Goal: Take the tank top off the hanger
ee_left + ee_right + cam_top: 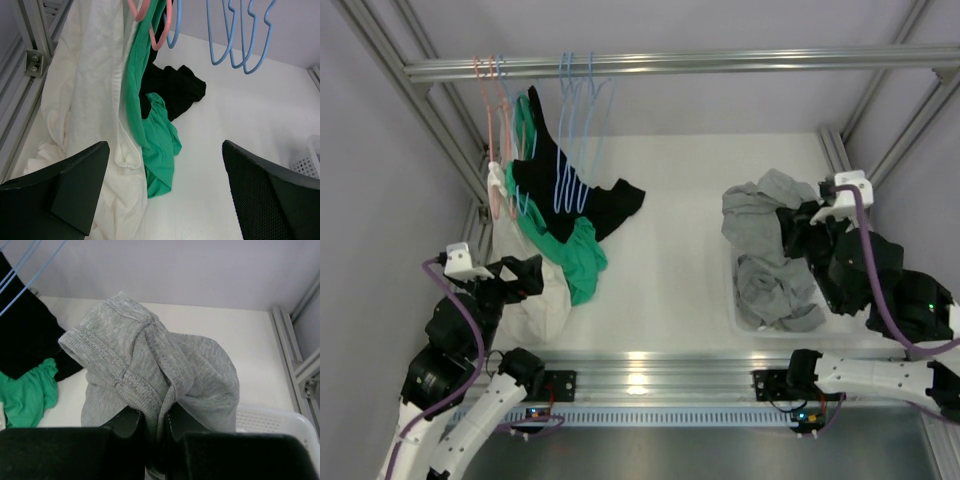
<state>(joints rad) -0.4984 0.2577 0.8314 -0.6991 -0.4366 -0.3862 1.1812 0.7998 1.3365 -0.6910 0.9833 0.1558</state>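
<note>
My right gripper (pixel 156 420) is shut on a grey tank top (pixel 150 370) and holds it above the white basket (pixel 270 422). In the top view the grey tank top (pixel 760 215) drapes from that gripper (pixel 798 222) down into the basket (pixel 735 315). My left gripper (pixel 165 192) is open and empty, well above the table next to a white garment (pixel 85 110) and a green garment (pixel 157 145). White, green and black (pixel 580 190) garments hang from pink (pixel 500 120) and blue hangers (pixel 575 130) on the rail (pixel 680 65).
Several blue hangers (pixel 240 35) hang bare in the left wrist view. The aluminium frame post (pixel 440 130) stands at the left and another post (pixel 910 120) at the right. The basket holds more grey cloth (pixel 775 290).
</note>
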